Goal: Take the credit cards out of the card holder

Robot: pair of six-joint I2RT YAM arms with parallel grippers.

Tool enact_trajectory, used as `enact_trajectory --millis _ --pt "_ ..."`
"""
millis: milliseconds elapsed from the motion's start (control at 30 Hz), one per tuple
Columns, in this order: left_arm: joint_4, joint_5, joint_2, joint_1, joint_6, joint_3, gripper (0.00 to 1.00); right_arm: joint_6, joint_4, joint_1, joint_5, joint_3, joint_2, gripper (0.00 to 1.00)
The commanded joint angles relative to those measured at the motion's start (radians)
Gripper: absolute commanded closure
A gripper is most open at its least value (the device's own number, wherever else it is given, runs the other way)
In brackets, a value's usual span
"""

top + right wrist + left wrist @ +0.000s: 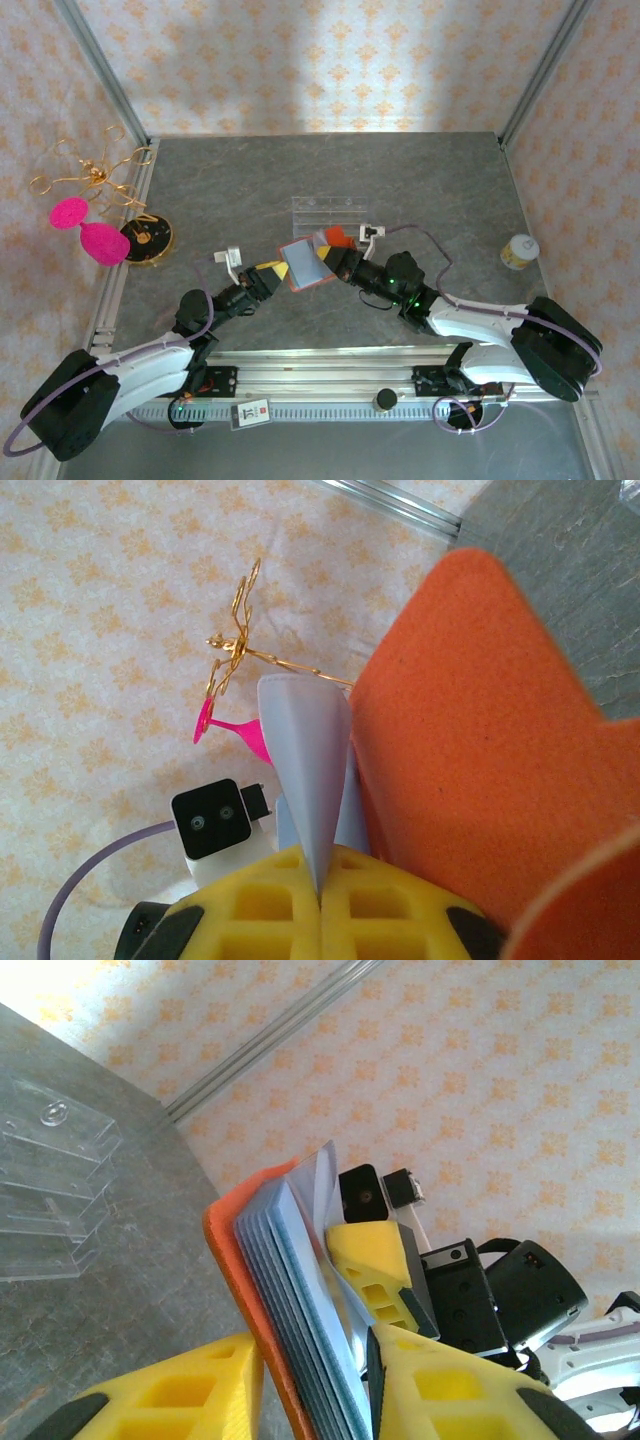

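The orange-red card holder [305, 263] is held up between both arms, well above the table, with its grey-blue inner sleeves fanned open. My left gripper [270, 272] comes at it from the left. In the left wrist view the left gripper [310, 1360] has a yellow finger against the orange cover [225, 1260] and the other against the stack of sleeves [300, 1290]. My right gripper [320, 890] is shut on a pale grey-blue flap [305, 770] of the holder, with the orange cover [470, 740] beside it. The credit cards are hidden.
A clear acrylic slotted rack [327, 212] lies just behind the holder. At the left edge stand a gold wire stand with pink pieces [90, 200] and a dark round disc [148, 238]. A small white jar [519, 250] sits far right.
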Motion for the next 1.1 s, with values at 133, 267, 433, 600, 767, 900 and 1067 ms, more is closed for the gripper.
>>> enact_trajectory --millis 133,267,433,600,767,900,1067 --pt "0.05 0.011 0.004 0.007 0.017 -0.038 0.72 0.011 0.061 0.015 -0.013 0.037 0.005 1.0" --pt "0.045 0.01 0.005 0.007 0.017 -0.038 0.79 0.014 0.063 0.014 -0.011 0.034 0.005 1.0" --pt "0.046 0.009 0.001 0.007 0.012 -0.041 0.76 0.013 0.059 0.015 -0.001 0.029 0.0 1.0" --pt "0.023 0.002 -0.017 0.007 0.013 -0.038 1.0 0.01 0.015 0.015 0.016 0.035 0.003 1.0" --pt "-0.224 -0.015 -0.059 0.004 0.04 0.043 1.0 -0.033 -0.237 0.014 0.11 0.063 -0.006 0.76" --pt "-0.506 -0.066 -0.085 -0.001 0.083 0.121 1.0 -0.078 -0.441 0.013 0.195 0.063 -0.015 0.63" --pt "-0.736 -0.078 -0.008 -0.016 0.12 0.211 1.0 -0.143 -0.647 0.006 0.271 0.069 0.035 0.44"
